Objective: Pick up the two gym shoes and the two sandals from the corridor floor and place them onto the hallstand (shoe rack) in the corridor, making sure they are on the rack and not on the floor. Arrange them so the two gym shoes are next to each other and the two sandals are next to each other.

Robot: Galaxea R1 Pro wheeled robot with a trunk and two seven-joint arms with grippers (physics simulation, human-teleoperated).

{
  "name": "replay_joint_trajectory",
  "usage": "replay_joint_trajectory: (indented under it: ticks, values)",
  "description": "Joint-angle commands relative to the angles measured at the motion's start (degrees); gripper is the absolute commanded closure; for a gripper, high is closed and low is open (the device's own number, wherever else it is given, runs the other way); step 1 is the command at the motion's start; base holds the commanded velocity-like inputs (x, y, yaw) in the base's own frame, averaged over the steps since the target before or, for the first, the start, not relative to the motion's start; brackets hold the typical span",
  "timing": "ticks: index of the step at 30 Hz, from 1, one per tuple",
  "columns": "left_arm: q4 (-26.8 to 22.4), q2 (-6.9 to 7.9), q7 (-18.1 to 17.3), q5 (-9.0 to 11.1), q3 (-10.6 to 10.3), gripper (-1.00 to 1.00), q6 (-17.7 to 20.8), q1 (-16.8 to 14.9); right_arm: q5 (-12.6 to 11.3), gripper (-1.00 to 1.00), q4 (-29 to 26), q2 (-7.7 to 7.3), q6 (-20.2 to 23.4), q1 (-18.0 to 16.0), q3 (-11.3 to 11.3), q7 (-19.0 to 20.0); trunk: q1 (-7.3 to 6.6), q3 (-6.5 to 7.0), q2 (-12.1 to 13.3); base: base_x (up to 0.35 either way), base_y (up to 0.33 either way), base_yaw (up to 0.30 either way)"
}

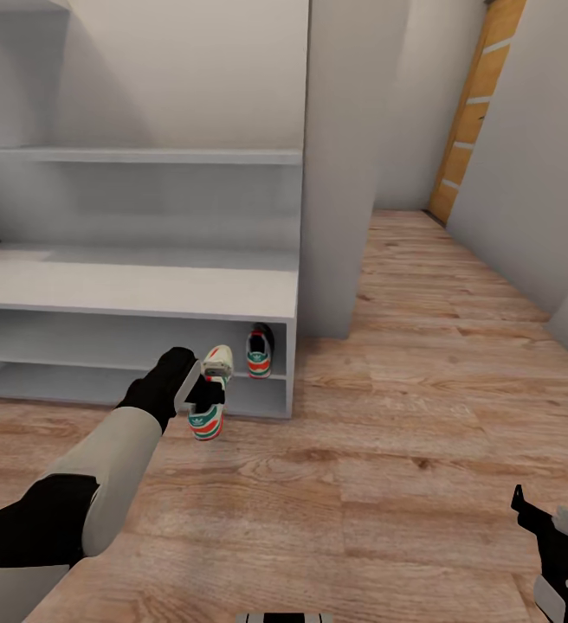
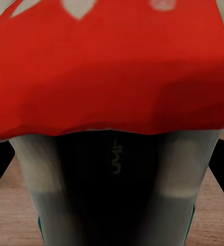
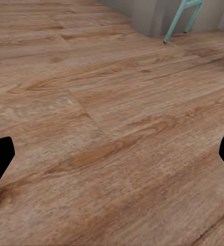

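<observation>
At the rack's right end: one gym shoe (image 1: 261,350) already stands on the lower shelf of the hallstand (image 1: 137,290), heel outward, close to the right side panel.
Left gripper (image 1: 204,391): clamped on the second gym shoe (image 1: 211,407), which hangs heel-down just in front of the rack's bottom edge, at about seven o'clock from the shelved shoe and near it.
Left wrist view: the held shoe's red tongue tag (image 2: 109,66) sits right against the lens, with the dark opening of the shoe below; the hold looks to be across the collar or tongue.
Right gripper (image 1: 554,529): low at five o'clock over bare corridor floor (image 1: 388,484); its fingers stand wide apart in the wrist view with nothing between them.
Sandals: none in sight from where I stand.
Handling: I'd judge the sneaker light, with a stiff sole and a soft, yielding upper. A pinch at the collar lets it swing and droop toe or heel, as it seems to now; a hold across the midfoot, over the laces, would carry it steadier. The rubber sole should grip the shelf well.
Next move: it likely needs lifting slightly and sliding in toward one o'clock, beside its mate, on the left of it.
Risk: the dangling heel catching the shelf's front lip.
</observation>
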Motion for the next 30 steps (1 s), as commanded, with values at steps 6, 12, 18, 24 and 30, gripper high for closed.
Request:
replay_joint_trajectory:
  ticks: [6,12,18,24,30]
  values:
    - [0.0,0.0,0.0,0.0,0.0,1.0,0.0,0.0,0.0,-1.0,0.0,0.0,0.0,0.0,0.0,0.0,0.0,0.0,0.0,0.018,0.0,0.0]
    - [0.0,0.0,-0.1,0.0,0.0,1.0,0.0,0.0,0.0,-1.0,0.0,0.0,0.0,0.0,0.0,0.0,0.0,0.0,0.0,0.161,0.0,0.0]
    - [0.0,0.06,-0.1,0.0,-0.1,1.0,0.0,0.1,0.0,-1.0,0.0,0.0,0.0,0.0,0.0,0.0,0.0,0.0,0.0,0.208,0.0,0.0]
    - [0.0,0.09,-0.1,-0.1,-0.1,1.0,0.0,0.1,0.0,-1.0,0.0,0.0,0.0,0.0,0.0,0.0,0.0,0.0,0.0,0.035,0.0,0.0]
    - [0.0,0.09,-0.1,-0.1,-0.1,1.0,0.0,0.1,0.0,-1.0,0.0,0.0,0.0,0.0,0.0,0.0,0.0,0.0,0.0,0.002,0.0,0.0]
